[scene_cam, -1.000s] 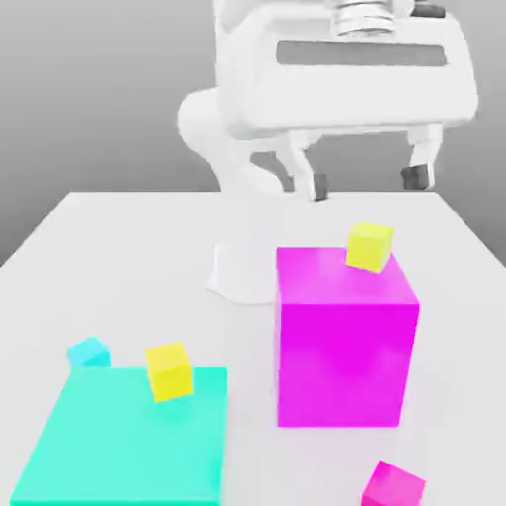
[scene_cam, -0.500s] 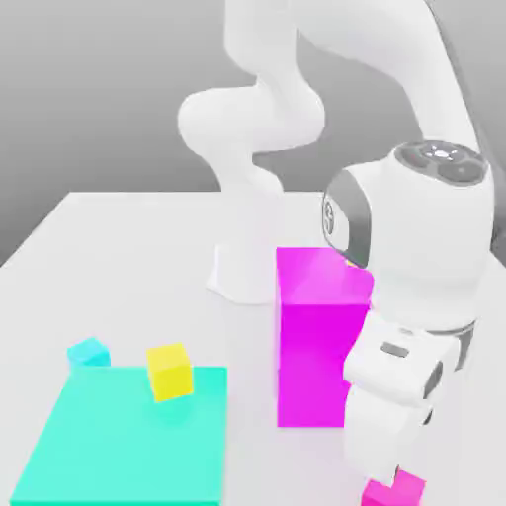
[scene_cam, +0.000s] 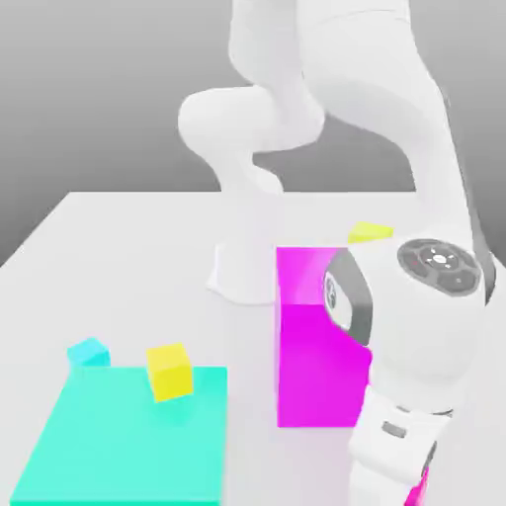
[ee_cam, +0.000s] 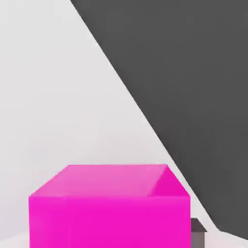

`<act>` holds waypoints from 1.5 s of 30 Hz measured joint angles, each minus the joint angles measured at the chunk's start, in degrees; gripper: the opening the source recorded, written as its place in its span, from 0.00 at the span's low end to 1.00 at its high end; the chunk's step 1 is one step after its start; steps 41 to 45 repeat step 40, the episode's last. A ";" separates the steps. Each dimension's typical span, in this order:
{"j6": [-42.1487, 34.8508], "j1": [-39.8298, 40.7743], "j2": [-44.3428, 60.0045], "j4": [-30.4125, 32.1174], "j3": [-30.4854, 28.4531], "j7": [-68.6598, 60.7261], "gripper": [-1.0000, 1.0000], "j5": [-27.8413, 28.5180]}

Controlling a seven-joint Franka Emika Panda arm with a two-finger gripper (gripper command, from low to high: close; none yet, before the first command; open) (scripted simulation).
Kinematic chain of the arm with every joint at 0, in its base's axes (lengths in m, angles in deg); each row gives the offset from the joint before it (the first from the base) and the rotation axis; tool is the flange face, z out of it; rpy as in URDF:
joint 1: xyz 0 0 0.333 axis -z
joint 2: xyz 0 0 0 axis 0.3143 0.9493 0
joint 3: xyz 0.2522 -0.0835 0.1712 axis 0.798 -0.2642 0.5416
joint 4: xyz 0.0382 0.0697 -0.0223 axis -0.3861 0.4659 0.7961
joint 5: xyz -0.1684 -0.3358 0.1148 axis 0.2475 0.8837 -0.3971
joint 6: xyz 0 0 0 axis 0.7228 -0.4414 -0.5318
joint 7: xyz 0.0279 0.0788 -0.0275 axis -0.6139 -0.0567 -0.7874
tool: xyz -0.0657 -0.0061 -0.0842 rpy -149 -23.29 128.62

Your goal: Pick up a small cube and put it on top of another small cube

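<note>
The small magenta cube looms close in the hand view, resting on the white table. My gripper is down around it, and one dark fingertip sits tight against the cube's side, so the jaws look shut on it. In the exterior view my hand is low at the front right and covers the cube except for a magenta sliver. Other small cubes: a yellow one on top of the large magenta block, a yellow one on the teal slab, and a cyan one on the table.
The flat teal slab lies at the front of the exterior view's left. The large magenta block stands right beside my arm. The robot's white base rises behind the block. Beyond the table edge lies dark floor.
My arm has swung down from above the large magenta block to the small magenta cube at the front right. The jaws stood wide before and have closed in on the cube.
</note>
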 joint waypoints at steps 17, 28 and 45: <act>-22.68 -3.02 -34.66 12.57 4.21 -2.78 0.00 -7.51; -36.92 -4.55 -57.75 21.01 6.53 -0.97 0.00 -6.68; -32.03 -4.88 -63.61 31.48 8.89 -0.33 1.00 -6.92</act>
